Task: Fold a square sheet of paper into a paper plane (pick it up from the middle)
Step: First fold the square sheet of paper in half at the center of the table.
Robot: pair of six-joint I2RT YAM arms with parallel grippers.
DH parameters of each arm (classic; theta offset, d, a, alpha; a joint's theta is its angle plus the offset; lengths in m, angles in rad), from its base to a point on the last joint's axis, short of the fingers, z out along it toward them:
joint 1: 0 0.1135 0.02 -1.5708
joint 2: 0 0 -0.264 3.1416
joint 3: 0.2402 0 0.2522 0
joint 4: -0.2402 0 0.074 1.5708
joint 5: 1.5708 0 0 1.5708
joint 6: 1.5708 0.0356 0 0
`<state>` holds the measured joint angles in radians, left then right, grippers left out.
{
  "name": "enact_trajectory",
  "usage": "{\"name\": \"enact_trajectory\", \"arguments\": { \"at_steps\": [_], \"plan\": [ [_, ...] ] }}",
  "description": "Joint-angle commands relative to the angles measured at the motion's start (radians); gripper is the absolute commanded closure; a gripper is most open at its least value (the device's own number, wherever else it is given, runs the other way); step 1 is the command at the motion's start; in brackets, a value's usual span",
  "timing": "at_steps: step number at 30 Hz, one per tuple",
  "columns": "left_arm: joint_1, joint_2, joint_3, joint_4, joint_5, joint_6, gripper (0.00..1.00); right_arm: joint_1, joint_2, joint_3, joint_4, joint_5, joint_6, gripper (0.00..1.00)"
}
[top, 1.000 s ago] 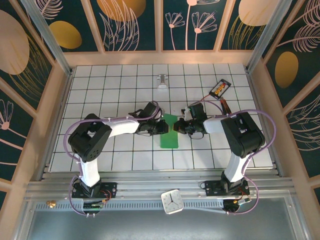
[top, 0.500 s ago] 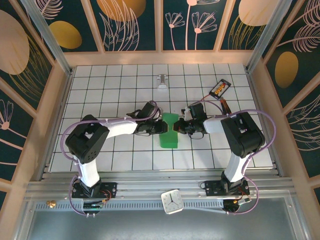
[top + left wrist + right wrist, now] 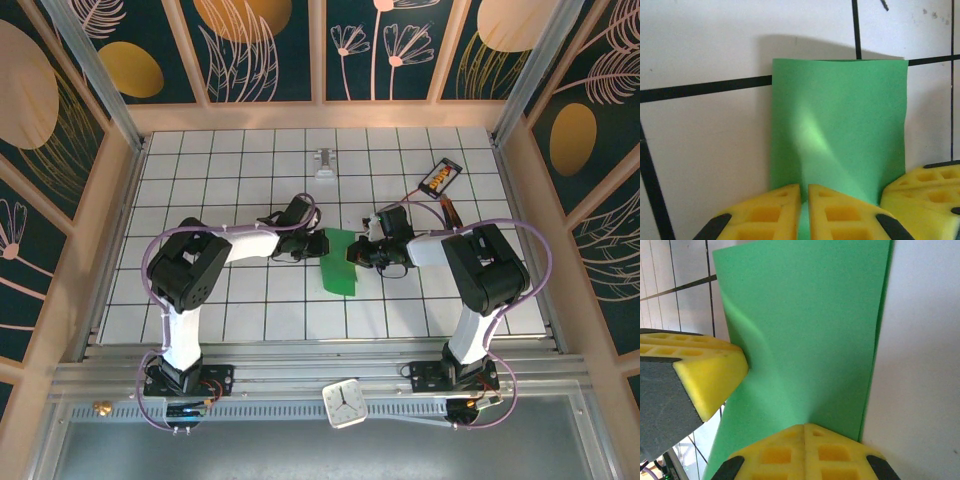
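Paper point(image 3: 338, 275), green and folded into a narrow strip, sits in the middle of the desk point(image 3: 230, 310) in the top view, between the left gripper point(image 3: 320, 245) and right gripper point(image 3: 354, 254); bare tiles lie all round, with a small grey object point(image 3: 324, 163) and an orange-screened device point(image 3: 441, 177) well apart near the far edge. At the left wrist, the left gripper is slightly open at the paper's near edge, and the straight far edge shadows the tiles. At the right wrist, the right gripper's pads meet tight on the paper beside its long straight edge.
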<state>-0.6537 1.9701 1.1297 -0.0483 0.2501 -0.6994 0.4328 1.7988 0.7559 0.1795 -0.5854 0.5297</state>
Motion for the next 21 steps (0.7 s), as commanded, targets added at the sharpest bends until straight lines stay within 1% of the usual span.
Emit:
{"name": "enact_trajectory", "arguments": {
  "at_steps": [1, 4, 8, 10, 17, 21],
  "plan": [
    [0.022, -0.017, -0.011, -0.049, -0.081, 0.035, 0.85, -0.003, 0.108, -0.030, -0.107, 0.188, -0.043, 1.00],
    [0.024, -0.070, 0.001, -0.025, -0.060, 0.037, 0.85, -0.002, 0.106, -0.030, -0.111, 0.191, -0.044, 1.00],
    [0.023, -0.076, 0.009, 0.068, 0.087, -0.008, 0.82, -0.004, 0.100, -0.031, -0.112, 0.193, -0.044, 1.00],
    [0.023, -0.045, 0.031, 0.071, 0.109, -0.007, 0.82, -0.004, 0.101, -0.029, -0.113, 0.193, -0.043, 1.00],
    [0.040, 0.071, 0.108, 0.009, 0.047, 0.037, 0.84, -0.004, 0.096, -0.032, -0.116, 0.196, -0.043, 1.00],
    [0.064, 0.091, 0.101, -0.019, -0.033, 0.060, 0.86, -0.006, 0.096, -0.033, -0.119, 0.198, -0.044, 1.00]
  ]
}}
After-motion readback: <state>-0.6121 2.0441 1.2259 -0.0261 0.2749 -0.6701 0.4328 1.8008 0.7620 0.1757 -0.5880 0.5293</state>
